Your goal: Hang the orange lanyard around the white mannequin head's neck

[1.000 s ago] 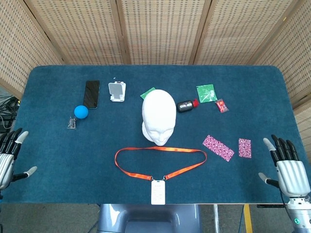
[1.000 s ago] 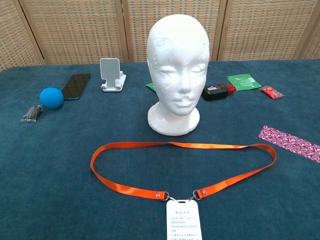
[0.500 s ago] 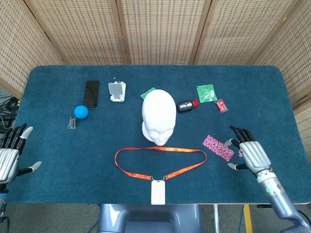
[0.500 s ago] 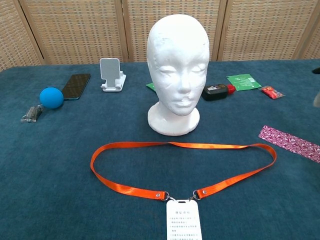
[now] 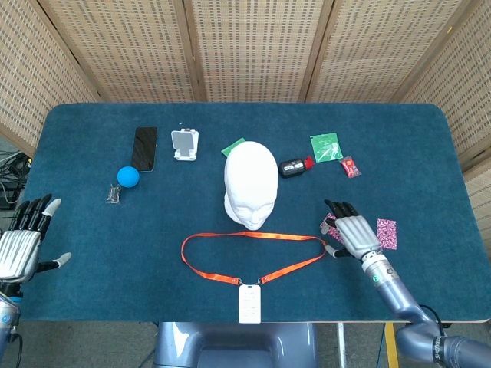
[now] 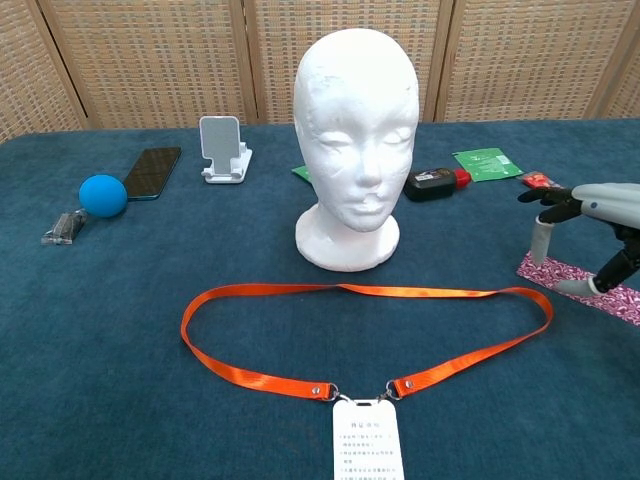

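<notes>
We see the flat orange ribbon lanyard (image 5: 253, 257) lying as an open loop on the blue felt-covered desk (image 5: 430, 153), just in front of the white foam mannequin head (image 5: 251, 184), with its white card badge (image 5: 249, 303) at the near edge. Our right hand (image 5: 351, 234) is half closed beside the loop's right end, with its fingertips down on a pink patterned strip (image 6: 575, 278). Our left hand (image 5: 23, 245) waits open and empty at the far left, well apart from the loop.

We judge the risks to be these: thin ribbon lying flat on felt may slip from a pinch, or the fingers may catch the pink strip instead. A one-sided lift could drag the loop against the head's base and tip it.
</notes>
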You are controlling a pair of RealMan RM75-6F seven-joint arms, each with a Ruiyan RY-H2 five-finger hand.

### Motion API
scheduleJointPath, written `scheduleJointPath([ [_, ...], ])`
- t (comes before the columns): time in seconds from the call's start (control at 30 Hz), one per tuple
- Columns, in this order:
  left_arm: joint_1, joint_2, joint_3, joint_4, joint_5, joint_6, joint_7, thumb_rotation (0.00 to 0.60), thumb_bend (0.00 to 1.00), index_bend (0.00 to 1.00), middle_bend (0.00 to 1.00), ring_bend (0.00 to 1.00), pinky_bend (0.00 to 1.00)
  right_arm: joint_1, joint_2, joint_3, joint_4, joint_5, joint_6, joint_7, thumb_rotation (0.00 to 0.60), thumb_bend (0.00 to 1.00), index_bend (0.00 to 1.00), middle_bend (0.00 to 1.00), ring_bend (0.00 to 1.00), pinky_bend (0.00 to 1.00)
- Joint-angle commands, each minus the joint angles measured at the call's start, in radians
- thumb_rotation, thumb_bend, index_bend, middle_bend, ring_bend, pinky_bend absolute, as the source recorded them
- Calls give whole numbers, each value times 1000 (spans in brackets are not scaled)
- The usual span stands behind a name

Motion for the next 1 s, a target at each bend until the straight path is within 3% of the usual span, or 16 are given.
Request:
scheduleJointPath([
  [0.03, -1, 0, 0, 4, -4, -3, -3, 600, 0, 0, 0, 0, 0, 19, -41, -7, 32, 23, -4, -51, 600, 487, 481, 0, 0, 0],
  [0.47, -3, -2, 1, 11, -16, -9, -9, 600, 0, 0, 0, 0, 0, 65, -167, -8, 130, 96, 7, -193, 600, 508, 509, 17, 0, 0],
  [0.63, -5, -1, 0, 12, -20, -12, -14, 600, 0, 0, 0, 0, 0, 68, -179, -10, 143, 102, 10, -188, 600, 561, 600, 39, 0, 0],
  [1.0, -11, -4, 4, 14, -20, -23, -16, 600, 0, 0, 0, 0, 0, 75, -188, -16, 161, 91, 15, -160, 600, 668, 642, 92, 0, 0],
])
